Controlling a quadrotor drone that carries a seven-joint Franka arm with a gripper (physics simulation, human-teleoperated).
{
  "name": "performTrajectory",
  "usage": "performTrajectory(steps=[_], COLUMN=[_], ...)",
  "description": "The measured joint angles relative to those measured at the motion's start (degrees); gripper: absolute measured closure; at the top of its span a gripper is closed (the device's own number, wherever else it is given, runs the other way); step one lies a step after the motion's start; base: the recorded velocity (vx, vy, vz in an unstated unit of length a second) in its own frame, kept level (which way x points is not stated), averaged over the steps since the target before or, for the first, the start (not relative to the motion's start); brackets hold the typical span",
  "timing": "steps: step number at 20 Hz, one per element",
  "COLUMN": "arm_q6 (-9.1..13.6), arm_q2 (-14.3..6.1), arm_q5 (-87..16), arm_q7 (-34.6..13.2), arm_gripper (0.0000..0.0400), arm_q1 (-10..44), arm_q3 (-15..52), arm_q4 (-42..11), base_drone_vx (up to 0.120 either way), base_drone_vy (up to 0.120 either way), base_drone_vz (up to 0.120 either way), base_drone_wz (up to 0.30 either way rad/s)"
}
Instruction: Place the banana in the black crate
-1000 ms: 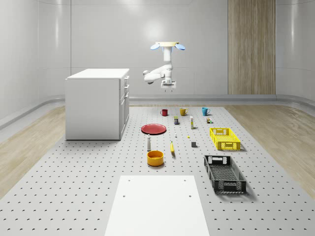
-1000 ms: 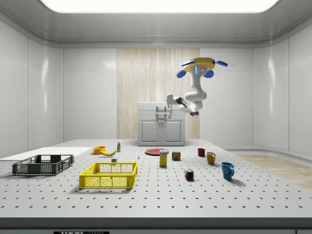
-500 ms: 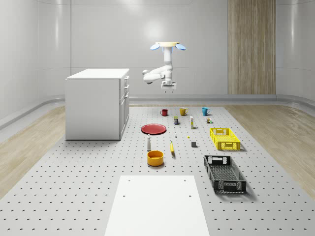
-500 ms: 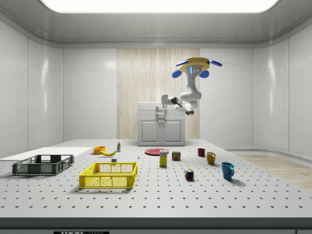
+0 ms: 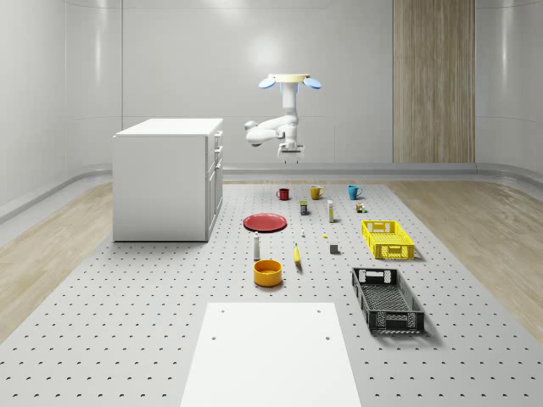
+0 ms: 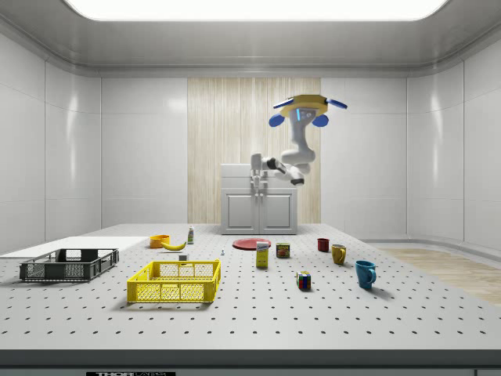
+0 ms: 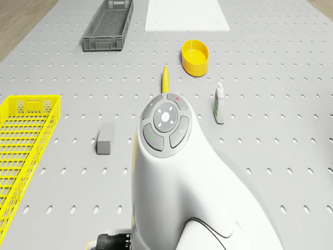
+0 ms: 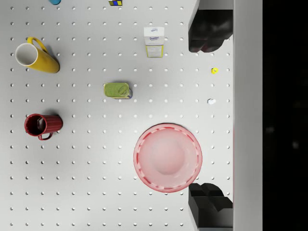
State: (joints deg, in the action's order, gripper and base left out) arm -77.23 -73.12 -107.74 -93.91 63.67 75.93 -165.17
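- Whole-scene view: the drone [image 5: 289, 80] hovers high above the far end of the table [image 5: 127, 339], over the mugs, with the gripper [image 5: 289, 151] hanging well above everything. The banana [image 5: 297, 254] lies on the table just beside the yellow bowl [image 5: 267, 272], and the crate [image 5: 387, 299] sits nearer the camera toward this view's right. The risk, as I judge it: a long descent leaves room for drift, so the gripper could land on the bowl.
- Side view: the gripper [image 6: 256, 182] hangs at cabinet height; the banana [image 6: 174, 246] lies low between the bowl [image 6: 160, 240] and a bottle [image 6: 190, 235]. A swinging arm might knock the bottle over.
- Drone view: the arm's link covers part of the banana [image 7: 165, 78], so aiming from here could be off. A grey block [image 7: 106, 138] and the yellow crate [image 7: 26, 135] lie near the path.
- Wrist view: the fingers [image 8: 207, 30] stand spread wide and empty above the plate [image 8: 167, 157]. The banana is slim and curved; an off-centre pinch could let it roll or slip out over the table.
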Motion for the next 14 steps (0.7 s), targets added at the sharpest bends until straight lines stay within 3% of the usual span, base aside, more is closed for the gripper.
performTrajectory(steps=[14], arm_q6=[-2.8], arm_q2=[-3.0], arm_q5=[1.4], arm_q7=[-0.7], arm_gripper=[0.0], arm_q1=[0.8], arm_q3=[0.7], arm_q4=[0.2], base_drone_vx=[0.12], base_drone_vy=[0.0], base_drone_vz=[-0.12], base_drone_wz=[0.0])
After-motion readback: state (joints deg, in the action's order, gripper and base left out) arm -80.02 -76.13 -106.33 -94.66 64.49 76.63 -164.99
